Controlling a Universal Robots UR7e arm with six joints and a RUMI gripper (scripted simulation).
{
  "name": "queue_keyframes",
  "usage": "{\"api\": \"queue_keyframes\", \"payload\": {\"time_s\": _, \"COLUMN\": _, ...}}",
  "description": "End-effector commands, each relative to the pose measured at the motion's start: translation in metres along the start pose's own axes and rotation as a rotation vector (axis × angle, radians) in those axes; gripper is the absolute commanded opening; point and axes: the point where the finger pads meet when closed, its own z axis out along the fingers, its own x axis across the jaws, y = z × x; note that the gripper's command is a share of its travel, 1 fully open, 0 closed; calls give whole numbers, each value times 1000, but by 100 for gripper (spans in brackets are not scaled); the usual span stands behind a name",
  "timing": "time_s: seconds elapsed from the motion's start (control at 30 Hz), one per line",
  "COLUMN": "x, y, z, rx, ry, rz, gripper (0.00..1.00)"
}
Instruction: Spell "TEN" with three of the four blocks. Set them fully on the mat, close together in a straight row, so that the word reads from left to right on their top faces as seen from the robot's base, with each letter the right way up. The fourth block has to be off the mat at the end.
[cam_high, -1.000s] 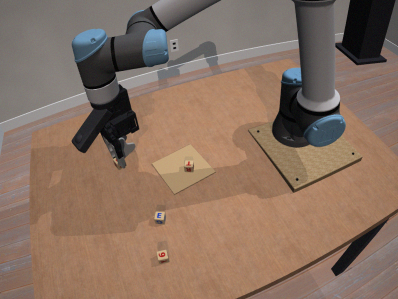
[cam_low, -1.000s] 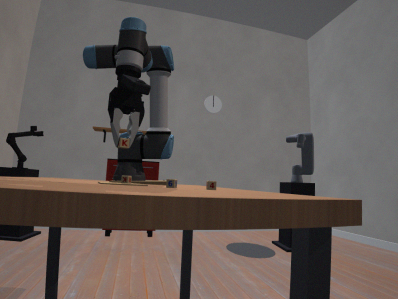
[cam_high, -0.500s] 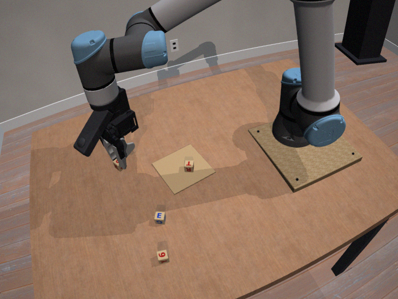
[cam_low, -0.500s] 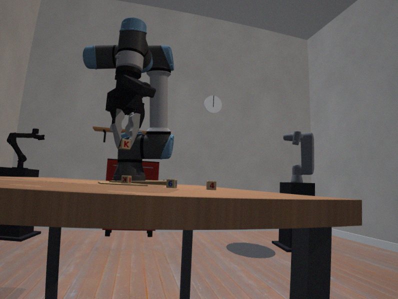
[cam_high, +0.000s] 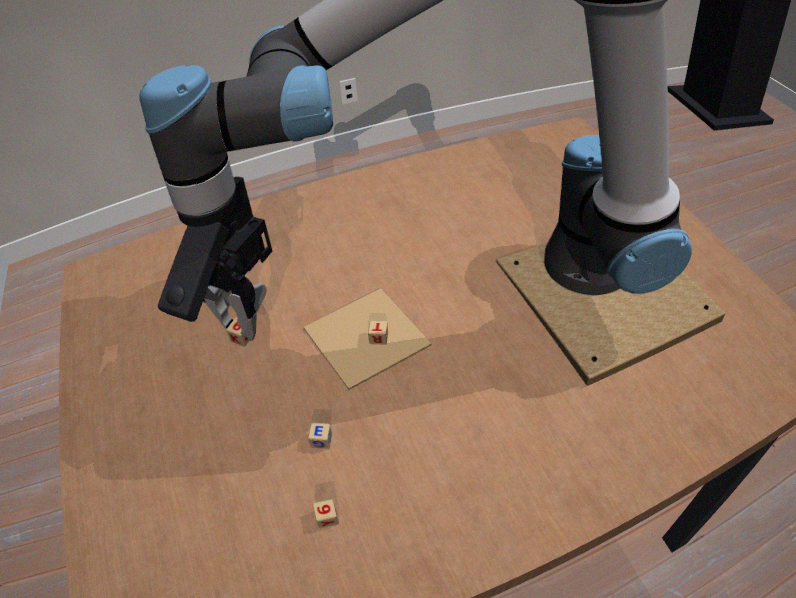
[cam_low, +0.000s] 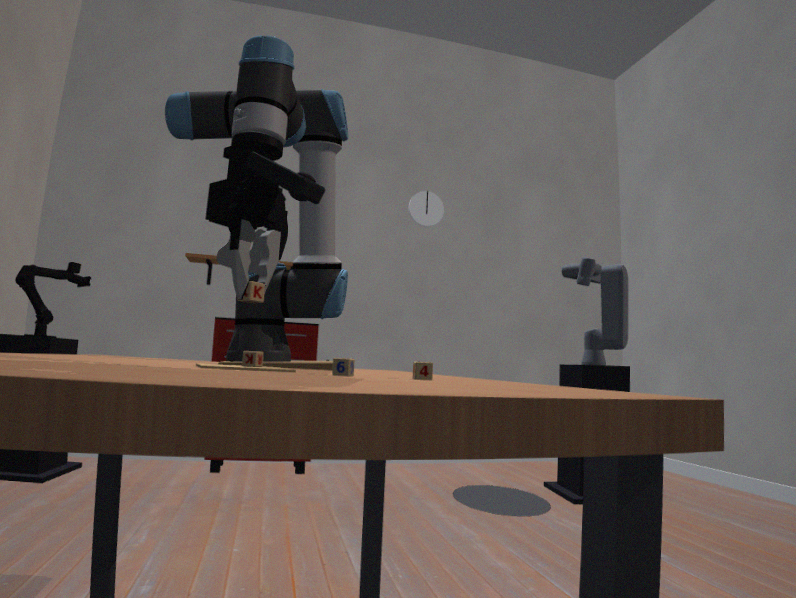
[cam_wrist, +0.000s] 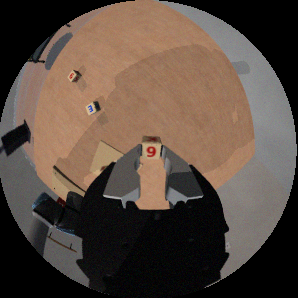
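Where seen from the top: gripper (cam_high: 239, 332) closed on a block (cam_high: 236, 330), held above the table (cam_high: 450, 450), well left of the mat (cam_high: 341, 360); block mostly hidden by the fingers, a red mark on top unreadable. On the mat, one block with a red T (cam_high: 377, 330). Off the mat, nearer the table's front edge, a block with a blue E (cam_high: 319, 433) and a block with a red 9 (cam_high: 324, 511). Arm's upper links cut off at the frame's top.

From the exterior: held block (cam_low: 254, 291) showing a red K, clear of the table top. Block on the mat (cam_low: 252, 358) with a K on its side; others showing a blue 6 (cam_low: 342, 366) and a red 4 (cam_low: 422, 370).

At the wrist: held block (cam_wrist: 151, 149) between the jaws, red 9 facing the camera. Two far blocks small, letters unclear.
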Motion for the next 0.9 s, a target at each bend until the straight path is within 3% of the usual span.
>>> {"api": "queue_keyframes", "payload": {"time_s": 0.0, "x": 0, "y": -3, "z": 0, "rx": 5, "ry": 3, "rz": -139, "gripper": 5}}
{"api": "queue_keyframes", "payload": {"time_s": 0.87, "x": -4, "y": -6, "z": 7, "rx": 4, "ry": 4, "rz": -612, "gripper": 5}}
